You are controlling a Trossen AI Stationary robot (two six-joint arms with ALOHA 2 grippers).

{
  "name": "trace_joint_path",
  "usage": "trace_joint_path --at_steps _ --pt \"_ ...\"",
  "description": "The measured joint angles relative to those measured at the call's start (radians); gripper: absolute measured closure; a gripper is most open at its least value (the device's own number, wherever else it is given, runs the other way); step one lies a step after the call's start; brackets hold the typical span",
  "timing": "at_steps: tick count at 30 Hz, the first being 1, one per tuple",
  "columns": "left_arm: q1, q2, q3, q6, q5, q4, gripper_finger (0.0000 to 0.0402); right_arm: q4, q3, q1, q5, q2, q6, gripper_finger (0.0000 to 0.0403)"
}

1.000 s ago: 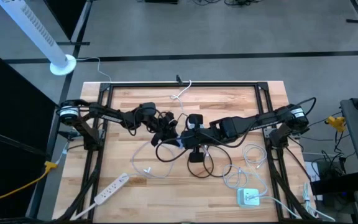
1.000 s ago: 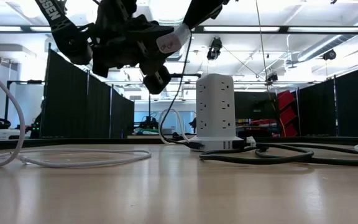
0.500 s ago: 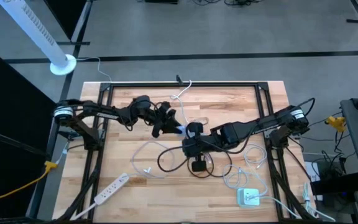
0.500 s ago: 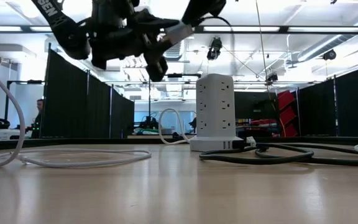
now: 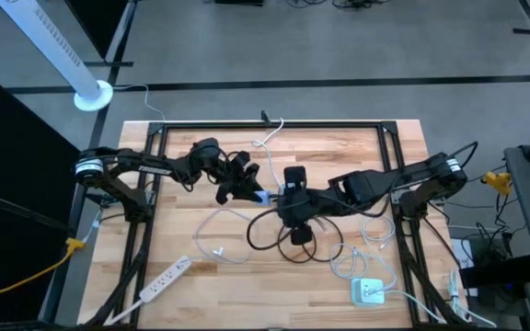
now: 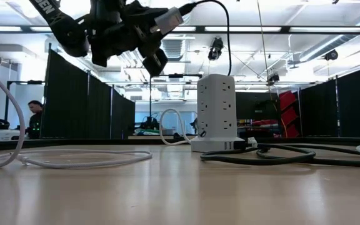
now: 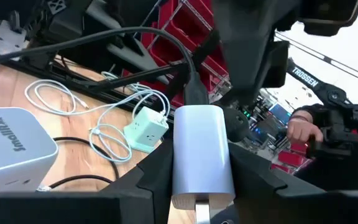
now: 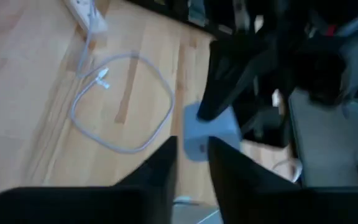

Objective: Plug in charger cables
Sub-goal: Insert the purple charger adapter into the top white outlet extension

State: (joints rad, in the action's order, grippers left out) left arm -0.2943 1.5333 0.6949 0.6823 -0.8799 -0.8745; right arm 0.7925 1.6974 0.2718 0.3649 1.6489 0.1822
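Wooden table (image 5: 182, 267) carries everything; take the white charging tower (image 6: 217, 112) near its middle as the landmark. Largest, the left arm reaches in from the table's left edge, and its left gripper (image 5: 243, 188) hangs in the air just left of the tower, fingers clamped on a white charger block (image 7: 197, 154) with a black cable (image 7: 104, 38) running from its top. Since a second ago that gripper has risen and drawn slightly away from the tower. The right gripper (image 5: 294, 176) sits over the tower, having risen; whether its fingers are open I cannot tell. White cable (image 5: 233, 241) loops lie on the wood left and right of the tower.
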Motion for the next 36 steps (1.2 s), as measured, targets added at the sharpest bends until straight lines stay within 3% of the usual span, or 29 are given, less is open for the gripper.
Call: trace_joint_path --at_steps 8,14,30,36 --pt "0.006 0.0 0.0 0.011 -0.002 0.0 0.0283 -0.003 -0.001 -0.051 0.004 0.038 0.078 0.0147" --pt "0.01 0.0 -0.001 0.011 -0.002 -0.003 0.0283 -0.052 -0.001 -0.051 0.001 0.044 0.132 0.007" --pt "0.013 -0.01 -0.002 0.052 -0.048 -0.155 0.0283 -0.155 -0.005 -0.063 0.0 0.044 0.305 0.0102" --pt "0.021 -0.011 -0.002 0.06 -0.054 -0.157 0.0283 -0.177 -0.005 -0.072 -0.051 0.064 0.317 0.0114"
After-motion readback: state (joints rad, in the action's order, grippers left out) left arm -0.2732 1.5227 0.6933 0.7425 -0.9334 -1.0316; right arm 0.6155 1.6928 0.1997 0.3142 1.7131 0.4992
